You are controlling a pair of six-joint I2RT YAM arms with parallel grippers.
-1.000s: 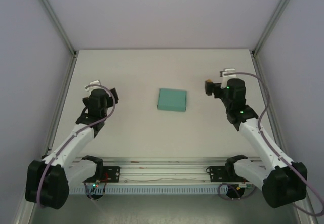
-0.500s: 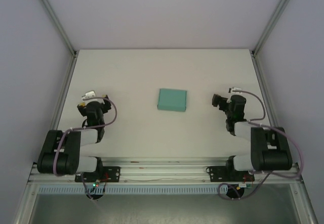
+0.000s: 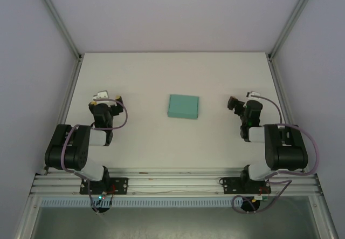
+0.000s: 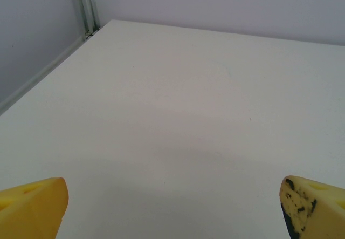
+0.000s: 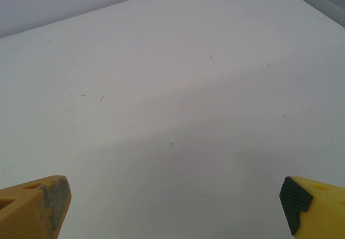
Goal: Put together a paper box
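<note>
The paper box (image 3: 183, 107) is a small flat teal-green rectangular box lying closed on the white table, in the middle of the top view. My left gripper (image 3: 105, 100) is held above the table at the left, well apart from the box, folded back over its arm. Its yellow fingertips (image 4: 33, 206) stand wide apart with bare table between them, so it is open. My right gripper (image 3: 241, 103) sits at the right, also away from the box. Its yellow fingertips (image 5: 35, 204) are spread wide over bare table, open and holding nothing.
The white table (image 3: 178, 77) is walled by grey panels and aluminium posts at the left (image 3: 59, 28) and right (image 3: 288, 26). An aluminium rail (image 3: 172, 182) with the arm bases runs along the near edge.
Both arms have folded back from an extended pose toward their bases. Over the last half second they settled a little further. The box has not moved.
</note>
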